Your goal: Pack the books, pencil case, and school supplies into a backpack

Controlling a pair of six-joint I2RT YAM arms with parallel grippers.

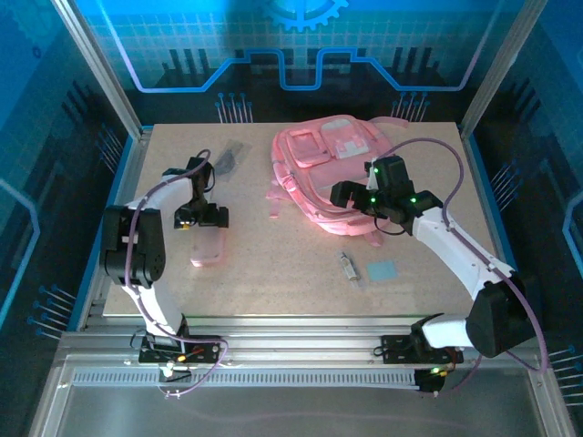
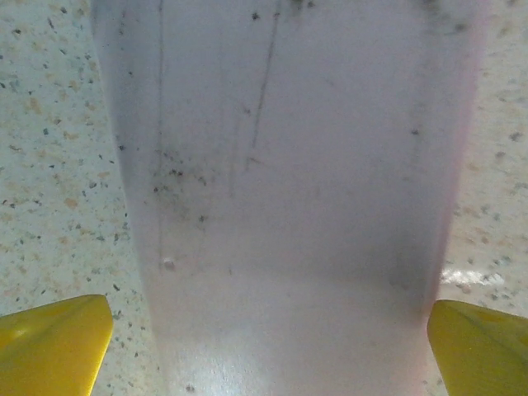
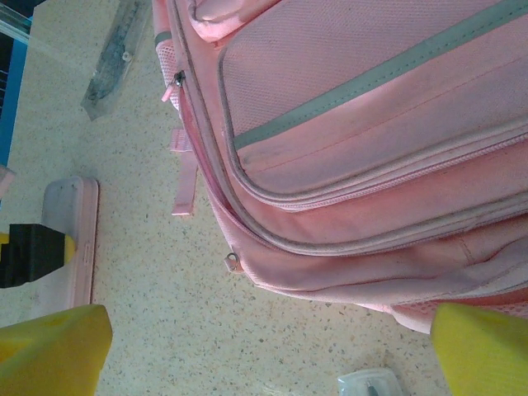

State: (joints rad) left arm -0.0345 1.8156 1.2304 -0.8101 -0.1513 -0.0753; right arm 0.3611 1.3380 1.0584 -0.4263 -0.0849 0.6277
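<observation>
At the left side of the table, the left gripper hangs directly over the pencil case with its jaws spread wide. In the left wrist view the yellow fingertips flank the pencil case on either side, and nothing is gripped. Treat the step in hand as the pickup of the pencil case. The next move probably calls for you to lower the left gripper until the fingertips bracket the long sides, then close across the narrow width. The pencil case is a flat, pale-pink oblong with rounded corners and a smooth, scuffed, faintly glossy skin, so expect little height to catch and some risk of slipping. The right gripper is likewise spread and empty, poised above the near edge of the backpack, which lies flat toward the far middle of the table. Its material is soft woven pink fabric with grey piping, a mesh side panel and curved zip lines. Those zips look closed in the right wrist view, so you likely need to open a compartment before anything goes in. The whitish tube and the light-blue square pad lie just on the near side of the backpack. The dark grey translucent item lies to its left.
</observation>
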